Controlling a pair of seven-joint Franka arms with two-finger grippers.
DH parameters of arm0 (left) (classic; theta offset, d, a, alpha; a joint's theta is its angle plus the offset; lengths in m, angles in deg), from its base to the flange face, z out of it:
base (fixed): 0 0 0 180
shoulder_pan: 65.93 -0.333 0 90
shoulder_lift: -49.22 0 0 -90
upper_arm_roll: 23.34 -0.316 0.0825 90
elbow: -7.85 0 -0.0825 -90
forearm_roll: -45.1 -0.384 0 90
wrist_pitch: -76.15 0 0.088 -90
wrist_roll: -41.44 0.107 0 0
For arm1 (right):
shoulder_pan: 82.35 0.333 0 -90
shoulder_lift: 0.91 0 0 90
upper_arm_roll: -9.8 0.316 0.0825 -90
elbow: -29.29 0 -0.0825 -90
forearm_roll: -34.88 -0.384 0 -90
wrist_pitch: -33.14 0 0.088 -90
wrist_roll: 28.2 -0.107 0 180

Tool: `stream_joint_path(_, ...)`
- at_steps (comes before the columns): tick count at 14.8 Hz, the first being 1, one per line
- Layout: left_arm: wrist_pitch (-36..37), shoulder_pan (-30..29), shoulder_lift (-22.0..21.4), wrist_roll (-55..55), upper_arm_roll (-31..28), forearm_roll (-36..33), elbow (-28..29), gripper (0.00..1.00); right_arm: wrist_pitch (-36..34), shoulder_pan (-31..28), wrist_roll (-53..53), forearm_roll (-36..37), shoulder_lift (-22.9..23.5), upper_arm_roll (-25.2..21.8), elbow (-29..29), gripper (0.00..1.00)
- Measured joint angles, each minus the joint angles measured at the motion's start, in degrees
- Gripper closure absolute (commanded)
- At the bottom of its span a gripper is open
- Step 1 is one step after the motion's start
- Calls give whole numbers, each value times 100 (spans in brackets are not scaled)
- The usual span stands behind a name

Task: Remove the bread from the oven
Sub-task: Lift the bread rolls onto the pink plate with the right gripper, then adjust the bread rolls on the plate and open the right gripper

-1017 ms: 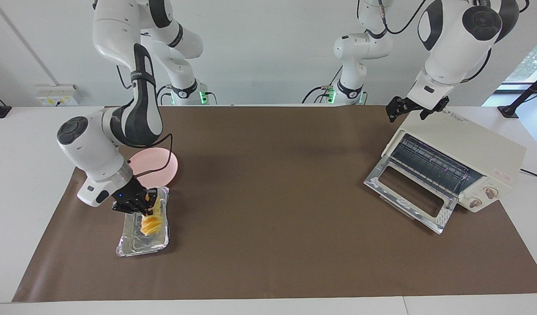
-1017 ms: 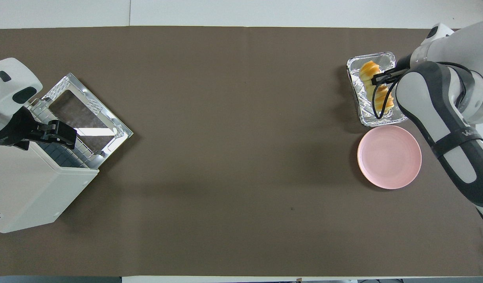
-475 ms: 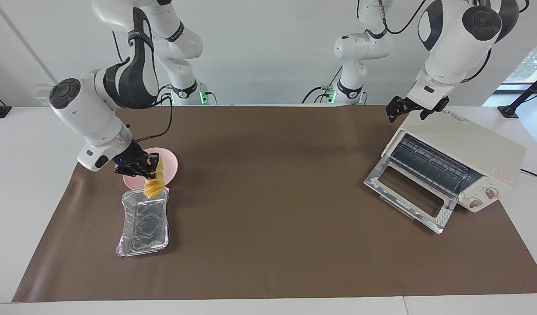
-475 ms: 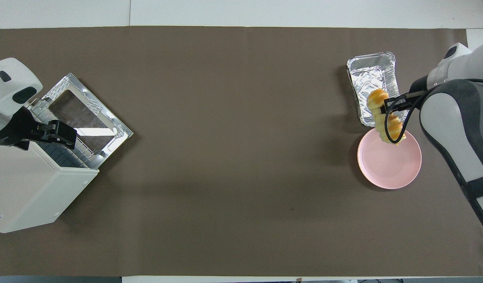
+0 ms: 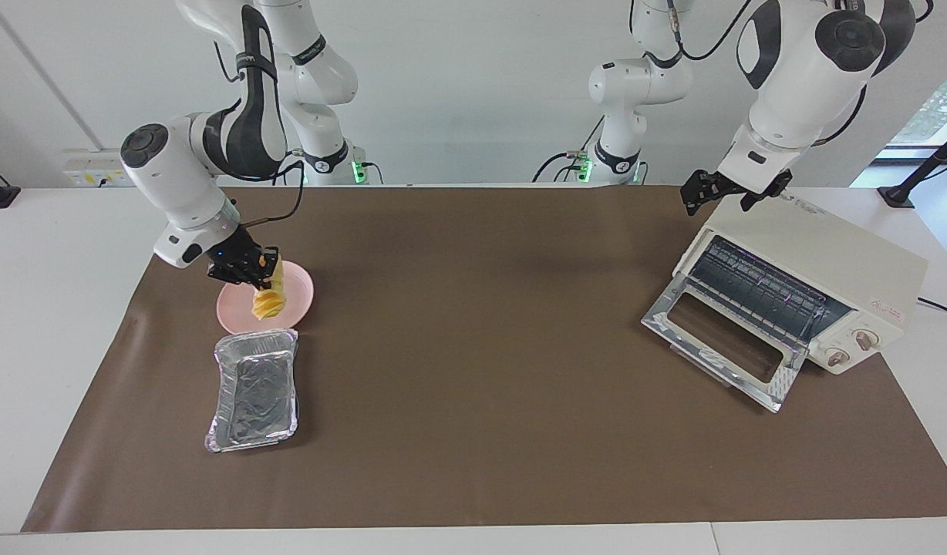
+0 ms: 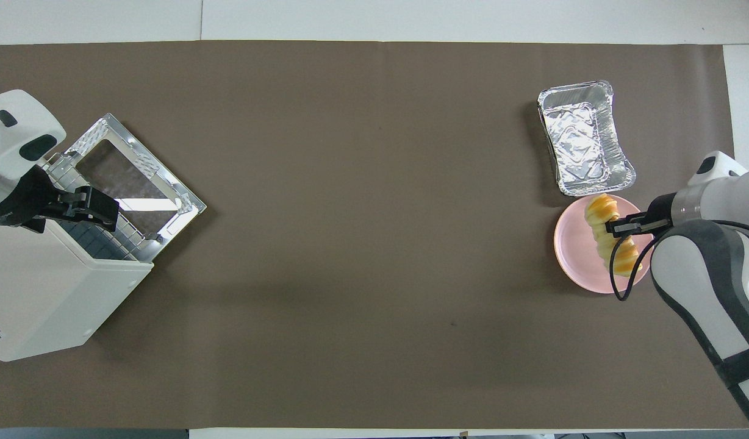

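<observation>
My right gripper [image 5: 260, 270] is shut on the bread [image 5: 269, 303], a golden-yellow ridged loaf that hangs tilted over the pink plate [image 5: 301, 288]. In the overhead view the bread [image 6: 610, 240] lies across the plate [image 6: 577, 259] under the right gripper [image 6: 613, 228]. I cannot tell whether its lower end touches the plate. The cream-white oven [image 5: 824, 248] stands at the left arm's end of the table with its glass door [image 5: 719, 341] folded down and its wire rack bare. My left gripper [image 5: 701, 193] waits over the oven's top corner, also seen in the overhead view [image 6: 97, 207].
An empty crinkled foil tray [image 5: 254, 390] lies just beside the plate, farther from the robots, and shows in the overhead view [image 6: 585, 140]. The brown mat [image 5: 473, 347] covers the table between the plate and the oven [image 6: 45, 299].
My right gripper lifted the bread out of the foil tray and carried it toward the robots until it was over the pink plate. The left arm has not moved.
</observation>
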Motion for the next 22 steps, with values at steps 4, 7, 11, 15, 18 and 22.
stream_joint_path(4,0,0,0,0,0,0,0,0,193,-265,381,0,-146,-3,250,100)
stream_joint_path(7,0,0,0,0,0,0,0,0,558,-252,381,0,-83,39,303,100)
stream_joint_path(11,0,0,0,0,0,0,0,0,659,-186,377,0,53,53,382,100)
stream_joint_path(15,0,0,0,0,0,0,0,0,692,11,186,0,54,59,391,100)
stream_joint_path(18,0,0,0,0,0,0,0,0,908,38,161,0,97,56,422,100)
stream_joint_path(22,0,0,0,0,0,0,0,0,1106,38,141,0,274,54,435,86)
